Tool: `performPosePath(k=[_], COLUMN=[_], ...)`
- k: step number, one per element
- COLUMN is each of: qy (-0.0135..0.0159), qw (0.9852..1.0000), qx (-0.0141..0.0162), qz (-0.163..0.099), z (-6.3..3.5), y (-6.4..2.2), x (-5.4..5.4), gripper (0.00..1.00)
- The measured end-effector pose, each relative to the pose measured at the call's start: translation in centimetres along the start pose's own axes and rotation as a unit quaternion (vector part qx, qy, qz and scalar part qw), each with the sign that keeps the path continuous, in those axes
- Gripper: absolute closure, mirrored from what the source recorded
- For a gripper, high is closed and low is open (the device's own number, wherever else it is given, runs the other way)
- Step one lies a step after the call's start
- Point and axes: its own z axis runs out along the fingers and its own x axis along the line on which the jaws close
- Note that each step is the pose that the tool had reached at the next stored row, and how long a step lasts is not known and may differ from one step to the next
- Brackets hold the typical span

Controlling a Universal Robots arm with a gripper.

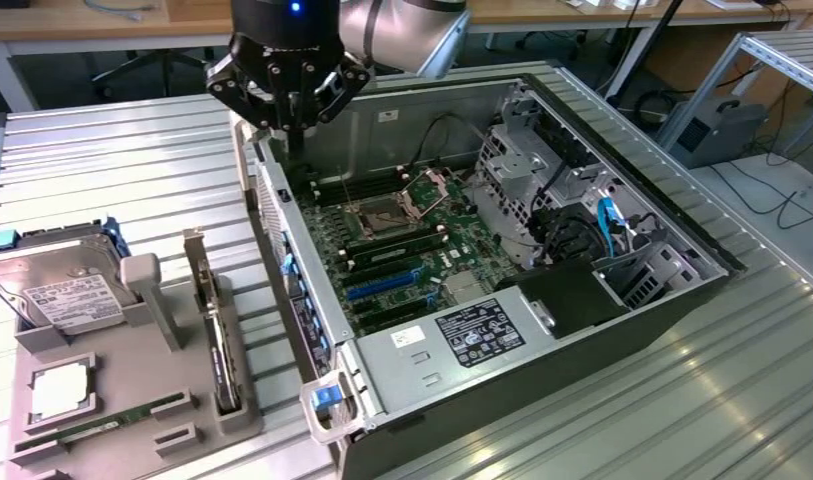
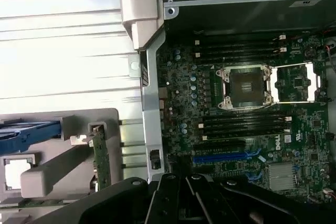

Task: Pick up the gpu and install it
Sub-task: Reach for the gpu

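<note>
Nowhere near the card yet: gripper (image 1: 293,125) closed and empty above the computer case (image 1: 540,400)

- Position: gripper hangs over the case's rear corner, on the side facing the grey holder tray (image 1: 139,365). Fingers pressed together, nothing between them.
- The gpu (image 1: 219,345) stands on edge in a narrow slot of the tray, just outside the case's rear wall (image 1: 279,260). Its silver bracket stands upright at one end. It is untouched and well apart from the gripper.
- Also in the tray, on the gpu's far side from the case: hard drive (image 1: 59,295), CPU (image 1: 62,390), RAM stick (image 1: 106,425).

Risks, as I judge them:
- A descent with the fingers together would strike the card's top edge instead of straddling it. That could tilt or jam the card in its slot.
- The card is thin and tall. An off-centre pinch could let it swing or twist as it lifts, and the bracket could catch on the tray.
- The rear wall stands between tray and motherboard (image 1: 406,240). A low carry could clip the wall's edge.
- Inside the case, the blue expansion slot (image 1: 379,285) has black slots close beside it, and the open CPU socket (image 2: 247,85) lies near. A skewed or offset insertion could miss the slot, scrape components, or load the card's contacts.
- The bracket must meet the case's rear wall squarely, or the card seats crooked.
</note>
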Motion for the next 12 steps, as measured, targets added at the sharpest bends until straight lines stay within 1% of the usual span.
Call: performPosePath(k=[4, 6, 8, 12], qy=[0.0000, 0.0000, 0.0000, 0.0000], qw=[1.0000, 1.0000, 1.0000, 1.0000], qx=[0.0000, 0.0000, 0.0000, 0.0000], qz=[0.000, 0.000, 0.000, 0.000], z=[-0.04, -0.07, -0.10, -0.13], y=[-0.13, -0.23, -0.29, -0.37], x=[1.7, 3.0, 3.8, 4.9], gripper=[0.89, 0.89, 0.89, 0.89])
